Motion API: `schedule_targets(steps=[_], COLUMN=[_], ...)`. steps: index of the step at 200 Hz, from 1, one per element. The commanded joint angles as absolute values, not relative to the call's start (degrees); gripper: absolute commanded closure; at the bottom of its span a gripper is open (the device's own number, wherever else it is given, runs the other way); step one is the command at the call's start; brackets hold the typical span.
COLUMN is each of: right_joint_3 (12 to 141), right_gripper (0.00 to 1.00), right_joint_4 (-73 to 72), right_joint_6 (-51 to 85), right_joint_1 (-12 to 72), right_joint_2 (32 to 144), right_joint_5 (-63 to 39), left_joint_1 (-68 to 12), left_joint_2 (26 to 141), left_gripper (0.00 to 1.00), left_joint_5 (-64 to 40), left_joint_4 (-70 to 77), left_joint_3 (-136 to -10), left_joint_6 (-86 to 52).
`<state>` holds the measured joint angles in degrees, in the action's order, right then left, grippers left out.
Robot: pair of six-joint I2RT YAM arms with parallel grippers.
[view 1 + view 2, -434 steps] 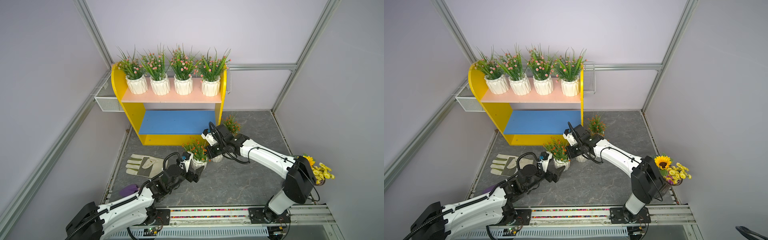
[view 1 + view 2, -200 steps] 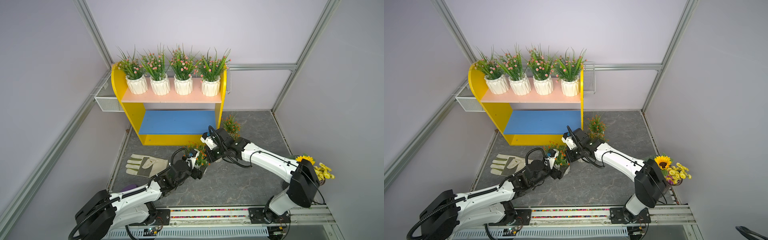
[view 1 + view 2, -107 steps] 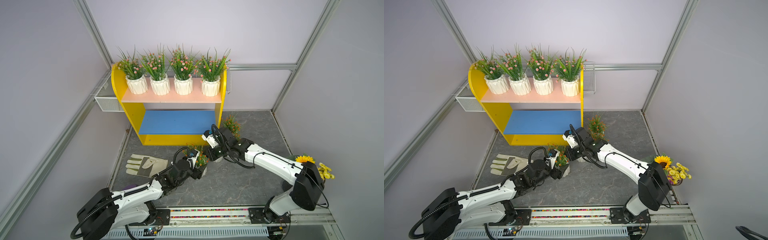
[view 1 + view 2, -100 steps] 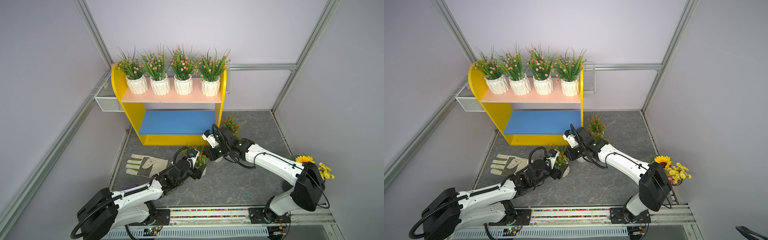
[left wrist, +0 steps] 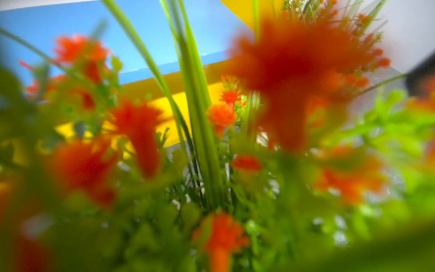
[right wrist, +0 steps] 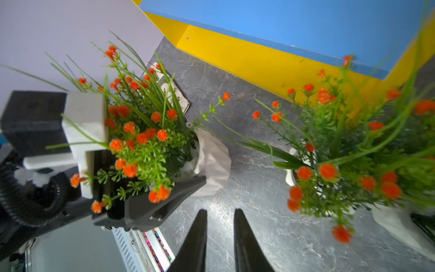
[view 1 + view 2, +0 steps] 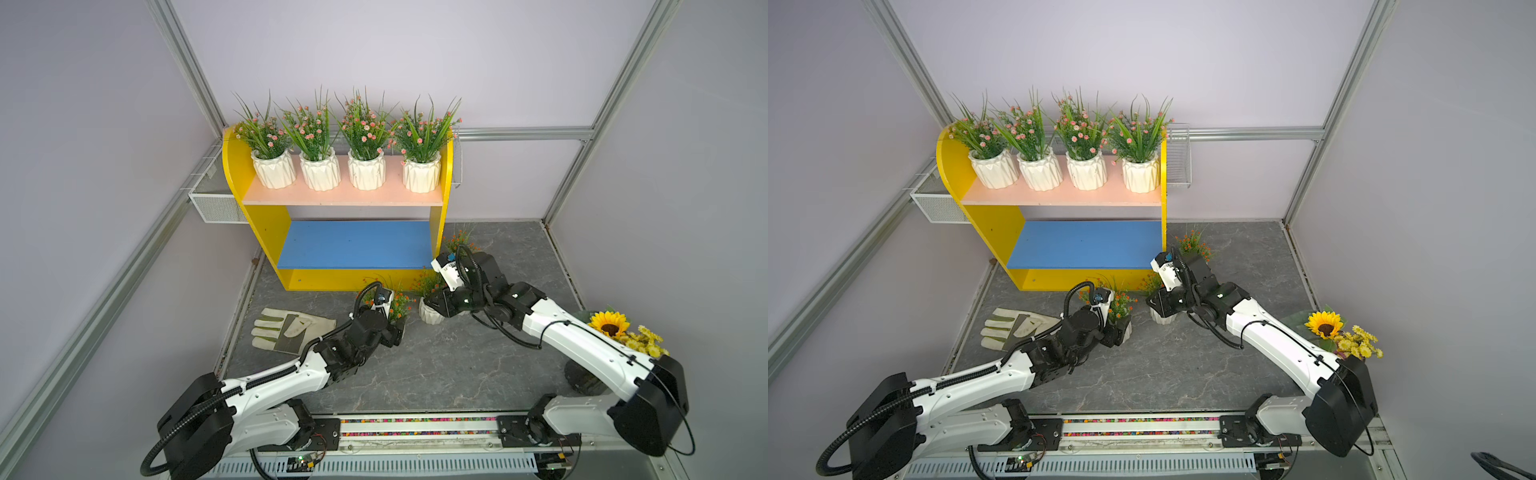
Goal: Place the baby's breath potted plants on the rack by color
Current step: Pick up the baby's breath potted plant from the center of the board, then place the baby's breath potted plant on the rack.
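Four pink baby's breath potted plants [image 7: 340, 137] stand on the pale pink upper board of the rack [image 7: 340, 198]; its blue lower board [image 7: 357, 245] is bare. On the floor in front, my left gripper [image 7: 397, 330] is shut on the white pot [image 6: 211, 162] of an orange plant [image 7: 1121, 303]. Its blurred blossoms [image 5: 294, 70] fill the left wrist view. My right gripper [image 6: 220, 210] is slightly open over bare floor, between that pot and a second orange plant [image 7: 428, 286]. A third orange plant [image 7: 459, 241] stands behind the right arm.
A work glove [image 7: 291, 328] lies on the floor left of the left arm. A sunflower bouquet [image 7: 619, 328] stands at the right wall. White wire mesh baskets [image 7: 216, 203] hang on the wall rails beside the rack. The arms' base rail [image 7: 415, 428] runs along the front.
My left arm has reached forward to the orange plant, and its jaws have narrowed onto the pot. My right gripper has drawn slightly right, away from that plant, and its jaws have parted a little.
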<state>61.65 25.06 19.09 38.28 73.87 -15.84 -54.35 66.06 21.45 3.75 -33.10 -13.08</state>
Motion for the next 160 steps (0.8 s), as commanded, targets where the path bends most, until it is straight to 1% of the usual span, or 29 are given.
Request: schedule_targets(steps=[1,102,160], right_joint_3=[59.5,55.2,53.5], right_gripper=[0.75,0.75,0.74], right_joint_4=[26.3,28.3,28.9], right_joint_6=[19.6,20.7,21.0], right_joint_1=[37.3,36.1,35.9], right_joint_2=[70.8,64.0,62.0], right_joint_5=[-14.4,-12.7,-12.1], left_joint_1=[-53.5,-42.3,-33.8], left_joint_2=[66.7,70.0,71.8], left_gripper=[0.70,0.71,0.71], left_joint_5=[25.5,23.5,21.1], left_joint_4=[2.0,-3.5,-4.4], left_joint_3=[-38.7,-50.4,-55.4], left_joint_6=[-14.2,-10.7,-10.2])
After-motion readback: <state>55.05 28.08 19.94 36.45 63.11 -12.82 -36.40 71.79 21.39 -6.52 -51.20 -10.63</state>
